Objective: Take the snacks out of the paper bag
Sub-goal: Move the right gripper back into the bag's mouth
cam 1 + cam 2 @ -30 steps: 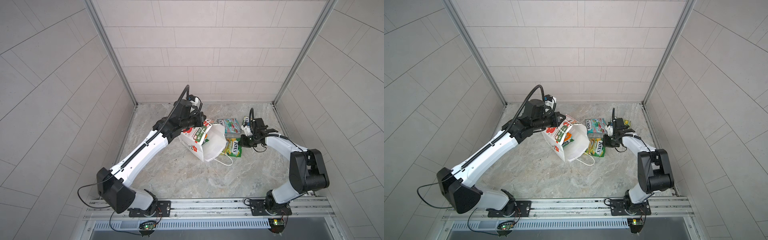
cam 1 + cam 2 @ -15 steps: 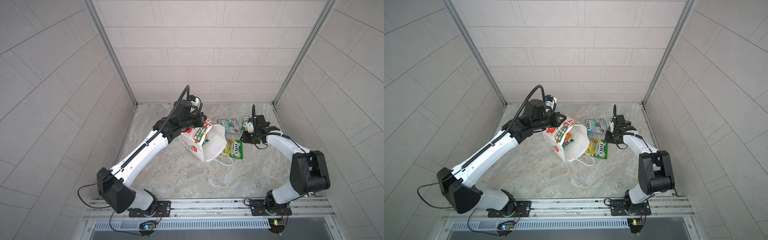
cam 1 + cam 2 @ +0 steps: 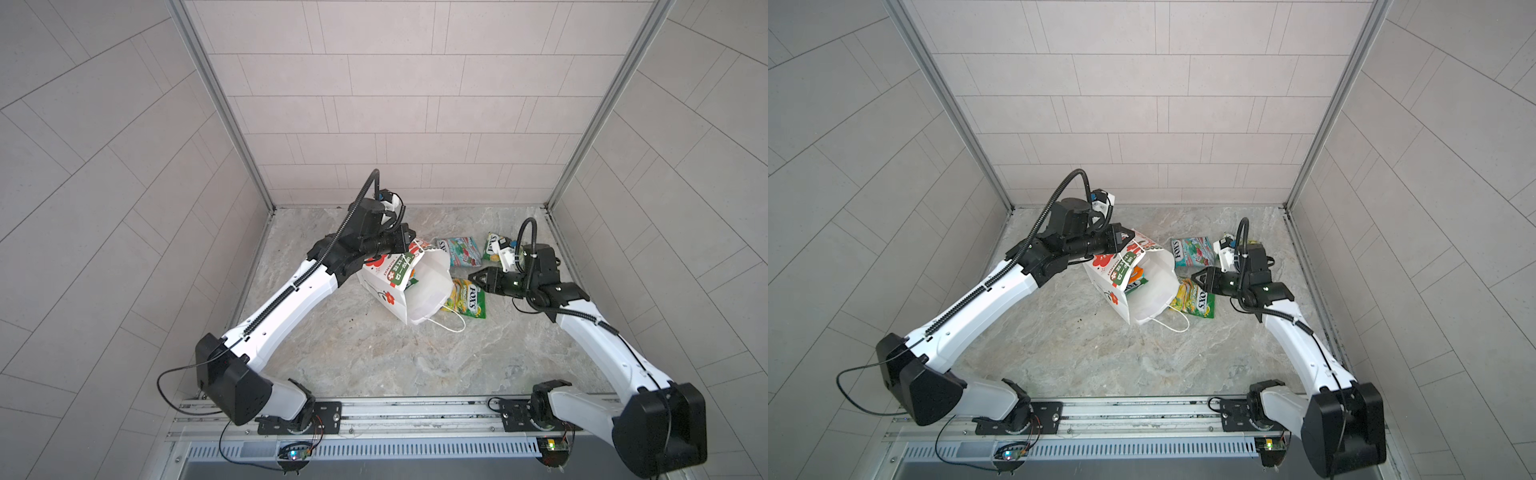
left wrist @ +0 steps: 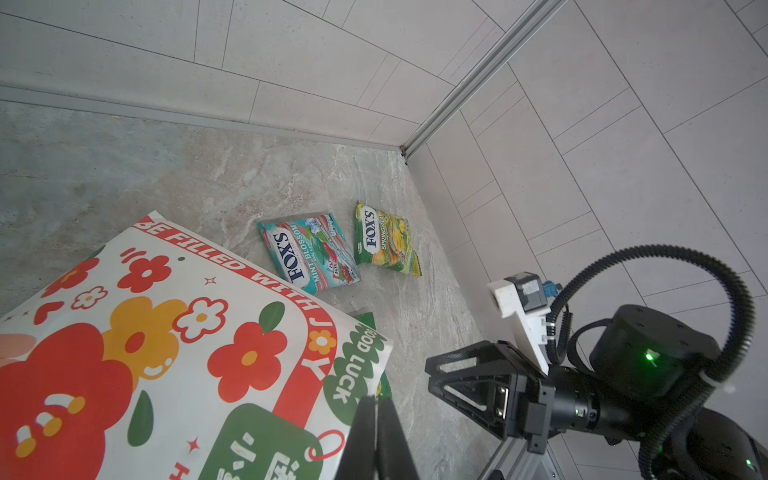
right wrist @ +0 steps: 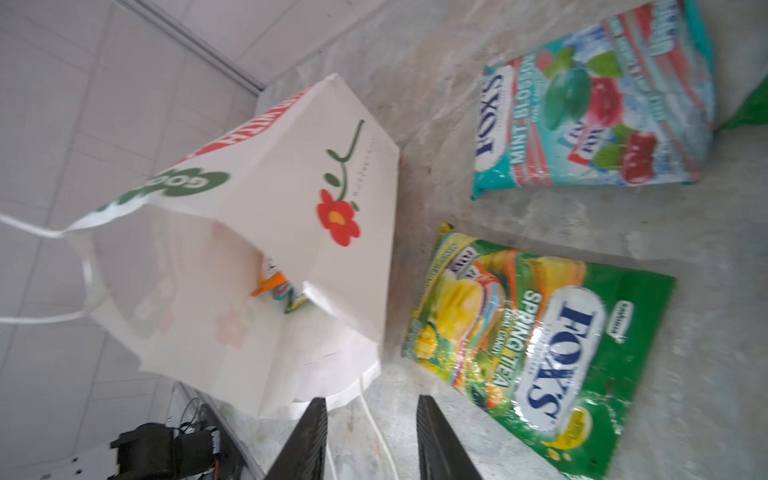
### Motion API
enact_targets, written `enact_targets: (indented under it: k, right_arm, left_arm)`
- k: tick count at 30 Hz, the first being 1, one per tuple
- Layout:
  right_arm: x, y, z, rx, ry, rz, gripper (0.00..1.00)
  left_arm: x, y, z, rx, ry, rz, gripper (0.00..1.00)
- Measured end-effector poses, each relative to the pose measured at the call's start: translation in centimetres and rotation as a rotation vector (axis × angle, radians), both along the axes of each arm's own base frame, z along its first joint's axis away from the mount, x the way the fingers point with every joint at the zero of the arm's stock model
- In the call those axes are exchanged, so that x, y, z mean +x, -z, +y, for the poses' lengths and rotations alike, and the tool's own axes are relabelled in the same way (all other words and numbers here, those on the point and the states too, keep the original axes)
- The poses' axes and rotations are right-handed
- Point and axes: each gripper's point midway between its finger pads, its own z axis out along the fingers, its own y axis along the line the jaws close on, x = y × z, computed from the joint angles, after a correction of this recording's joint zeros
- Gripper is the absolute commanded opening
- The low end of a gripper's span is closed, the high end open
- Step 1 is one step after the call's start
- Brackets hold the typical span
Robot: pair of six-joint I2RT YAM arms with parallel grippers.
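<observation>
**Inspector:** Paper bag (image 3: 424, 291): where is it?

**Assistant:** On the marble floor (image 3: 374, 353), toward the back wall. It is tipped over, and its mouth faces right in both top views. One cord handle (image 3: 451, 326) trails on the floor in front of it.

**Inspector:** And the snacks?

**Assistant:** Three lie outside the bag. A green packet (image 3: 467, 300) rests flat just beside the mouth. A teal packet (image 3: 459, 251) lies behind it. A second green packet (image 3: 491, 244) lies just beside the teal one, nearer the right wall. More remain inside the bag, and an orange packet (image 5: 274, 284) shows there in the right wrist view.

**Inspector:** Left gripper?

**Assistant:** The left gripper (image 3: 409, 245) is clenched on the bag's upper cord handle. In the left wrist view its fingers (image 4: 365, 432) press together at the printed edge.

**Inspector:** Right gripper?

**Assistant:** The right gripper (image 3: 473, 277) hangs above the nearer green packet and points at the bag's mouth. Its fingers (image 5: 309, 436) are parted, with nothing between them.
</observation>
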Motion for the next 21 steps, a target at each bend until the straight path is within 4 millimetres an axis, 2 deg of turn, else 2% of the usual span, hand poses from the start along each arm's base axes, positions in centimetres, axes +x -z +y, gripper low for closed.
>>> enact_targets:
  k: [5,8,11,16,21]
  right_arm:
    - [-2.6,-2.6,3.9,0.093,-0.099,-0.087,0.37]
    - [-3.6,-3.1,6.0,0.107,-0.154,-0.103,0.37]
    - [-4.5,-2.5,8.3,0.090,-0.212,-0.085,0.37]
    - [-5.0,0.2,11.7,0.029,-0.278,-0.020,0.37]
    - [-4.4,2.3,13.6,-0.031,-0.276,0.026,0.36]
  left_arm:
    - [0.1,-0.3,-0.2,-0.017,0.004,-0.006,0.00]
    - [0.2,-0.2,-0.4,-0.023,0.004,0.000,0.00]
    - [0.3,-0.1,-0.5,-0.028,0.005,0.007,0.00]
    - [0.4,-0.2,-0.6,-0.035,0.006,0.004,0.00]
    - [0.4,-0.3,-0.7,-0.038,0.008,0.000,0.00]
